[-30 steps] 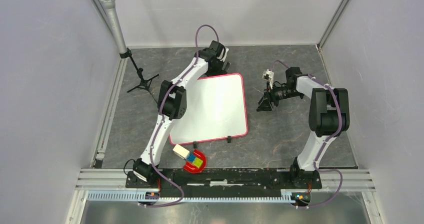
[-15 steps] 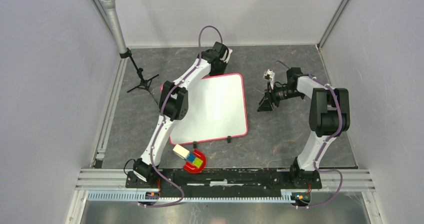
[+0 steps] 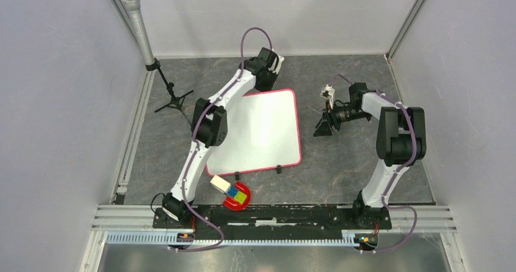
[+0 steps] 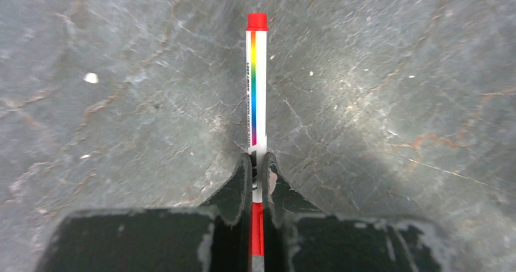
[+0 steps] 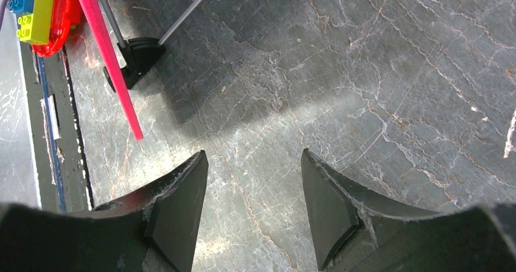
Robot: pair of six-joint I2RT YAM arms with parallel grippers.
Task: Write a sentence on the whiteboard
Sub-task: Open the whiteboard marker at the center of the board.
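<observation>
- Looking down from the top view, the whiteboard lies flat on the grey marbled tabletop, left of the middle, with a thin red-pink border and two small black clips on its near edge.
- The left gripper hangs at the board's far edge. Its hold cannot be made out from this height.
- The right gripper is off the board's right side, near it but apart.
- A red piece carrying coloured toy blocks sits just beside the board's near edge. A microphone stand stands at far left.
- In the left wrist view, the left gripper is clamped tight on a marker, and its fingers pinch the barrel near its lower end.
- The marker lies side-on to the camera, pointing straight up the picture. It has a white barrel, a rainbow stripe and a red cap at the far tip.
- Small black print along the barrel reads "WHITE BOARD MARKER" — the code after it is too small to read.
- In the right wrist view, the right gripper stands wide apart with only bare tabletop between its jaws.
- At top left the toy blocks show again, with a thin pink bar slanting down beside them — what it belongs to I cannot tell.
</observation>
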